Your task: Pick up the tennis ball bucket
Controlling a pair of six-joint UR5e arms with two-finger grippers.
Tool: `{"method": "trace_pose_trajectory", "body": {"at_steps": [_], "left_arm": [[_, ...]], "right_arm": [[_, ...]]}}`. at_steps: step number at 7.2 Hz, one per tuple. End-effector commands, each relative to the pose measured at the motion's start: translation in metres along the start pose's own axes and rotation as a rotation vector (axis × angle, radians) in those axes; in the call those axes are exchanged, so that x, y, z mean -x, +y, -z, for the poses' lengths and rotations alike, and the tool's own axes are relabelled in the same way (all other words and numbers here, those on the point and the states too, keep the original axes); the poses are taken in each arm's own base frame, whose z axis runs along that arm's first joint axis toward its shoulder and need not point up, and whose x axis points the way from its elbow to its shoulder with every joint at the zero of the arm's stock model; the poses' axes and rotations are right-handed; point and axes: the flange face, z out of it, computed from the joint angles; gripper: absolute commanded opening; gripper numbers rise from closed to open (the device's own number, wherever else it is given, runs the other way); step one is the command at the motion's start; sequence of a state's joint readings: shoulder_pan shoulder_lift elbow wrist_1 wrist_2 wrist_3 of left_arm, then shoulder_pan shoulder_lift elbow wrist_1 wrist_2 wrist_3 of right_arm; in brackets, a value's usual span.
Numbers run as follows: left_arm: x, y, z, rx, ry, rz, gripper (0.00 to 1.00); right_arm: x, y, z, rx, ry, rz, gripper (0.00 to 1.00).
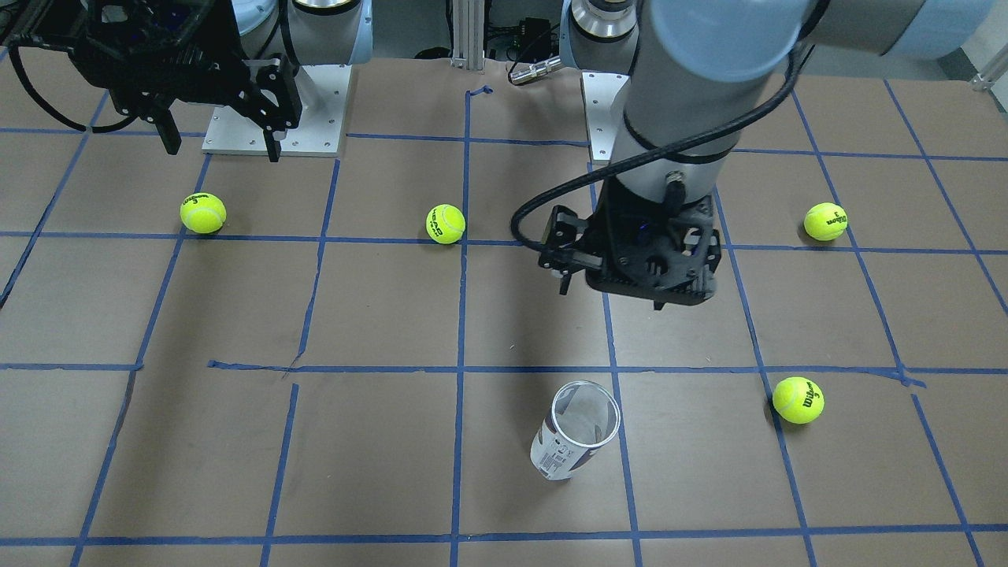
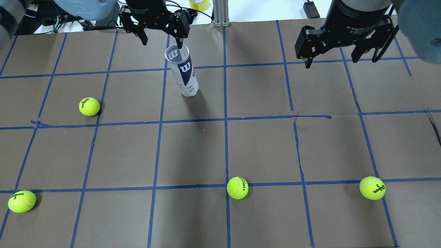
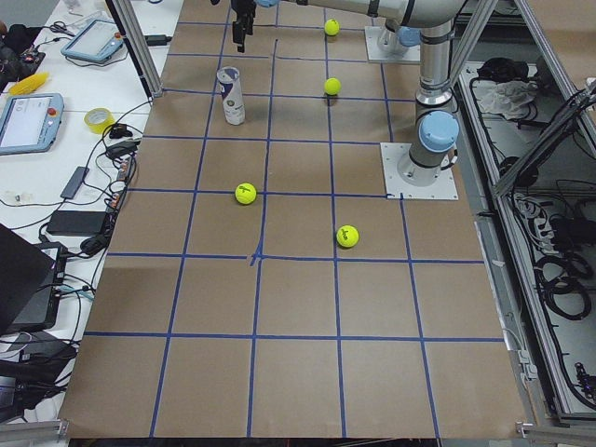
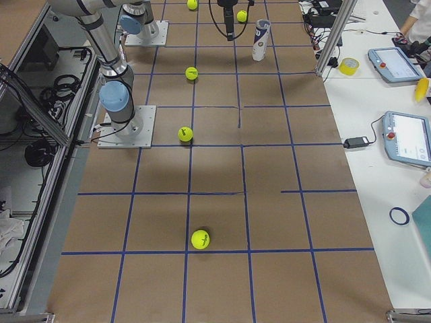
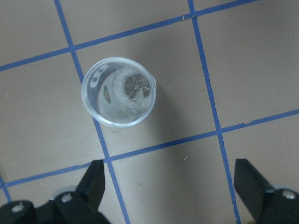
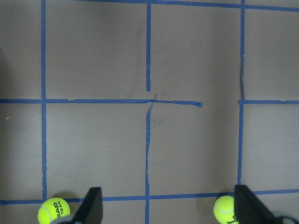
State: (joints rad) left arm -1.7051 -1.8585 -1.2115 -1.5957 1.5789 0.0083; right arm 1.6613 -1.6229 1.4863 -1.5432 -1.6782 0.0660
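The tennis ball bucket (image 2: 183, 73) is a clear tube with a white and dark blue label. It stands upright and empty on the brown table, also seen in the front view (image 1: 573, 433) and from above in the left wrist view (image 5: 117, 91). My left gripper (image 2: 161, 39) is open and empty. It hangs above the table just on the robot's side of the tube's open top, and it also shows in the left wrist view (image 5: 172, 186) and the front view (image 1: 610, 295). My right gripper (image 2: 331, 62) is open, empty and far from the tube, also seen in the front view (image 1: 222, 150).
Several yellow-green tennis balls lie on the table: near left (image 2: 89, 106), front left (image 2: 21, 201), front middle (image 2: 237, 187) and front right (image 2: 372, 188). Two show in the right wrist view (image 6: 53, 210) (image 6: 224, 209). A tape roll (image 4: 349, 65) and tablets lie beyond the far edge.
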Motion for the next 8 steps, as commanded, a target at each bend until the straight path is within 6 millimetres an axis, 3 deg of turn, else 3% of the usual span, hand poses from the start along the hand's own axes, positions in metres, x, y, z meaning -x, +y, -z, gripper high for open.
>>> {"method": "trace_pose_trajectory", "body": {"at_steps": [1, 3, 5, 7, 8], "left_arm": [[0.056, 0.018, 0.028, 0.003, -0.007, 0.104, 1.00], [0.102, 0.044, 0.036, 0.005, 0.006, 0.180, 1.00], [0.129, 0.070, 0.023, 0.037, 0.007, 0.195, 1.00], [0.132, 0.088, 0.020, 0.043, 0.013, 0.176, 1.00], [0.131, 0.094, 0.023, 0.041, 0.005, 0.173, 1.00]], "right_arm": [[0.000, 0.000, 0.000, 0.000, 0.000, 0.000, 1.00], [0.001, 0.000, 0.000, -0.001, -0.006, 0.001, 1.00], [-0.003, -0.008, -0.001, -0.023, -0.020, 0.019, 1.00], [-0.037, -0.018, -0.008, -0.007, -0.094, 0.034, 1.00], [-0.039, -0.014, -0.002, -0.018, -0.081, 0.033, 1.00]]}}
